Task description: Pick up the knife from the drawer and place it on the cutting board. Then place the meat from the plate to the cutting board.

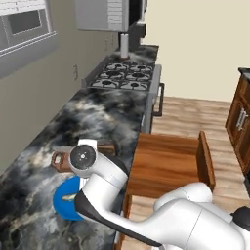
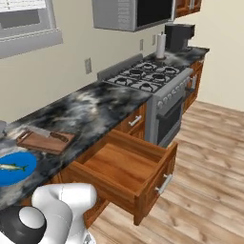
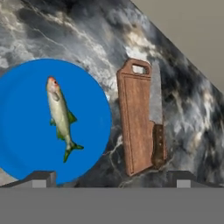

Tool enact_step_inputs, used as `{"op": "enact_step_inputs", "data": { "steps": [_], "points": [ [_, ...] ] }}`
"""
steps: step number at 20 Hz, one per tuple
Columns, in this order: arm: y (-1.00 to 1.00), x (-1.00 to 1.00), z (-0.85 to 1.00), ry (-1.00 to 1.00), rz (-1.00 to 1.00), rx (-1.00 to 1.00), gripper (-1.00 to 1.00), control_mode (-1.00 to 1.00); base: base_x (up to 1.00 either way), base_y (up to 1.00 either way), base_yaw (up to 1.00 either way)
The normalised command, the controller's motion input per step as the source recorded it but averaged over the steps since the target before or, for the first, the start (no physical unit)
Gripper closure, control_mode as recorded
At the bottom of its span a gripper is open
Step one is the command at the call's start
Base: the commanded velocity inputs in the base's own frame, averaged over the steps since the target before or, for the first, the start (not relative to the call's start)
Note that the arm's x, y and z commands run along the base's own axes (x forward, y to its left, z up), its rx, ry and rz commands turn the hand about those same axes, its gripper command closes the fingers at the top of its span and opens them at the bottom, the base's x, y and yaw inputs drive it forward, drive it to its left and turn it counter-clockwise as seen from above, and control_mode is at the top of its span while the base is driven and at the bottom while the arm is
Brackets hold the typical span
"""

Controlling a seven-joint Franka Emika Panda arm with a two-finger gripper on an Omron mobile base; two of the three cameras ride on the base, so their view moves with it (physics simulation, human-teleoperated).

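In the hand view my gripper (image 3: 113,179) is open above the counter, its fingertips (image 3: 41,177) wide apart with nothing between them. Below it the blue plate (image 3: 26,131) holds the meat (image 3: 60,116), a small fish-shaped piece. Right of the plate lies the wooden cutting board (image 3: 135,122). The knife (image 3: 155,109) rests along the board's right edge, dark handle nearest me. From the right base view the board (image 2: 33,141), knife (image 2: 47,134), plate (image 2: 21,174) and meat (image 2: 12,167) sit at the left. The drawer (image 2: 124,164) stands pulled out, its bare wooden floor showing; it also appears in the left base view (image 1: 166,163).
A gas stove (image 2: 147,78) follows the counter to the right, with a paper towel roll (image 2: 160,46) and a coffee machine (image 2: 178,35) beyond it. A microwave (image 2: 133,14) hangs above. The open drawer juts over the wood floor (image 2: 209,157). Dark cabinets (image 1: 240,122) stand across the aisle.
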Motion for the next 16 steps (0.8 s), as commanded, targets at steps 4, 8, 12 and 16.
{"op": "enact_step_inputs", "data": {
  "steps": [4, 8, 12, 16],
  "points": [
    [0.00, 0.00, 0.00, 0.00, 0.00, 0.00, -1.00, 1.00, 0.29, -0.34, 0.39],
    [0.00, 0.00, 0.00, 0.00, 0.00, 0.00, -1.00, 1.00, 0.07, -0.16, 0.40],
    [0.00, 0.00, 0.00, 0.00, 0.00, 0.00, -1.00, 1.00, 0.18, -0.10, 0.36],
    [0.00, 0.00, 0.00, 0.00, 0.00, 0.00, -1.00, 1.00, 0.17, -0.01, 0.35]
  ]
}}
